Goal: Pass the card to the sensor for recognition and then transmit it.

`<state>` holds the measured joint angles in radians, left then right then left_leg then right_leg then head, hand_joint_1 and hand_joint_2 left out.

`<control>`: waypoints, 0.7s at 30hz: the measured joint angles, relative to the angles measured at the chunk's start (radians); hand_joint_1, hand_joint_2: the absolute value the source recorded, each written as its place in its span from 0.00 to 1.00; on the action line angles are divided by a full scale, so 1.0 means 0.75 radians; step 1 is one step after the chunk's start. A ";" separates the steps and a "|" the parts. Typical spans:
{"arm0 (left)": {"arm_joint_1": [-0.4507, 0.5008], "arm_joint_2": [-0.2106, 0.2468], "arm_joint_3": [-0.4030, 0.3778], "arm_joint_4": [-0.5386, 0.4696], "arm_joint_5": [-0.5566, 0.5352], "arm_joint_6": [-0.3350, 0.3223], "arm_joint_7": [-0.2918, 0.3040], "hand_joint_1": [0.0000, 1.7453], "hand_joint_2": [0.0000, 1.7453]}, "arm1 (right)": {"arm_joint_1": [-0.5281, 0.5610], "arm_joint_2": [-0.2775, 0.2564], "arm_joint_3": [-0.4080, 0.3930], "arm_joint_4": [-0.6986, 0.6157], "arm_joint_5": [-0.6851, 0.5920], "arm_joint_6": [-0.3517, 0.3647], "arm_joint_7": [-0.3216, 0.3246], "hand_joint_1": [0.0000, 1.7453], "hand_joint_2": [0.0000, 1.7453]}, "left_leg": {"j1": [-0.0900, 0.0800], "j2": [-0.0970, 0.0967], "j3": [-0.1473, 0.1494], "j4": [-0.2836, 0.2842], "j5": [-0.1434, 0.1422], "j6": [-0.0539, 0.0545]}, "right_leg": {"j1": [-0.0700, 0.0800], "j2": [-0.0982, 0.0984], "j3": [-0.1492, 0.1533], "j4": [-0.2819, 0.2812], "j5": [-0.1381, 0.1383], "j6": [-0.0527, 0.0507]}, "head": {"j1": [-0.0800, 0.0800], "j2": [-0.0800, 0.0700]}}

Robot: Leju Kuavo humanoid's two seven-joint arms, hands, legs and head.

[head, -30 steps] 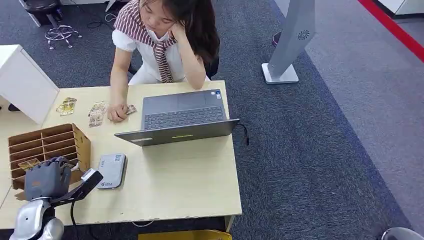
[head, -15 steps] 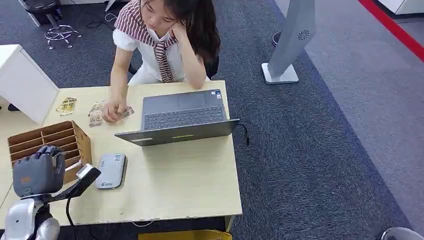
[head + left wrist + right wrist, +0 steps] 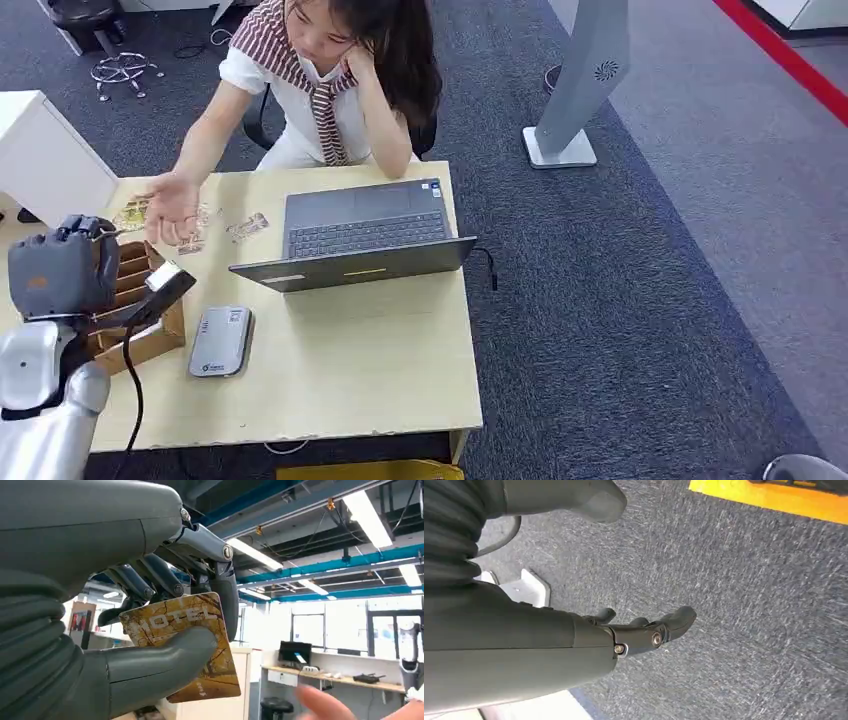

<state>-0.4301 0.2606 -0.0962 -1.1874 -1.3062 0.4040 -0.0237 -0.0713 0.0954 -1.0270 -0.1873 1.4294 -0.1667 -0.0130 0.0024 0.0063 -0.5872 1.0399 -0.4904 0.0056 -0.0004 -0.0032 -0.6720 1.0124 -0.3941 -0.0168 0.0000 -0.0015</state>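
Over the table's near-left corner, head view: the grey left hand [image 3: 62, 268] is raised above the brown slotted cardboard card rack [image 3: 150, 300] on the pale wooden table [image 3: 370, 350]; the flat grey card sensor [image 3: 221, 341] lies just beside the rack, toward the open dark grey laptop [image 3: 360, 235]
Person, head view: a seated person's open hand [image 3: 172, 208] reaches out, palm up, near the left hand; loose cards [image 3: 247, 226] lie on the table beside it
Left wrist view: the gold-brown plastic card printed HOTEL [image 3: 185, 645] is clamped between the thick grey thumb and the darker fingers [image 3: 165, 575] of the left hand, which is closed on it
Right wrist view: the right hand [image 3: 644, 630] hangs over grey carpet [image 3: 749, 605], fingers loosely apart, holding nothing
Step in hand: judged as the handover, since the card is up by the person's palm and not over the sensor; whether it was read I cannot tell
Next move: lower the card into the waiting palm and loosen the thumb only once the person grips it
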 joint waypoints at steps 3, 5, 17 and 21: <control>-0.082 0.004 -0.013 0.111 -0.006 0.017 0.000 1.00 1.00 | 0.001 0.000 0.007 0.000 0.007 0.002 -0.004 0.00 1.00 | 0.000 0.001 0.001 0.000 0.000 -0.001 | 0.000 0.001 0.000 0.000 0.000 0.000 | -0.001 0.000; -0.106 0.004 -0.017 0.155 -0.008 0.022 0.000 1.00 1.00 | 0.001 0.000 0.007 0.000 0.011 0.002 -0.004 0.00 1.00 | 0.000 0.001 0.001 0.000 0.000 -0.001 | 0.000 0.002 -0.001 0.000 0.000 0.001 | -0.001 0.001; -0.341 0.005 -0.069 0.501 -0.065 0.028 0.032 0.00 1.00 | -0.001 -0.003 0.011 0.000 0.014 0.024 -0.019 0.00 1.00 | 0.000 0.000 0.000 0.000 0.001 0.000 | 0.000 0.002 -0.001 0.000 0.001 0.001 | -0.001 0.000; -0.362 0.005 -0.071 0.562 -0.070 0.053 0.052 0.00 1.00 | -0.001 -0.005 0.011 0.000 0.009 0.027 -0.019 0.00 1.00 | 0.000 0.001 0.000 0.000 0.001 -0.001 | 0.000 0.002 -0.001 0.000 0.001 0.001 | -0.001 0.000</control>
<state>-0.7015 0.2640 -0.1492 -0.7656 -1.3584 0.4441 0.0156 -0.0721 0.0919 -1.0185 -0.1873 1.4359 -0.1461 -0.0271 0.0023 0.0067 -0.5869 1.0399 -0.4897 0.0052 -0.0005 -0.0015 -0.6729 1.0126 -0.3935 -0.0163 -0.0004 -0.0015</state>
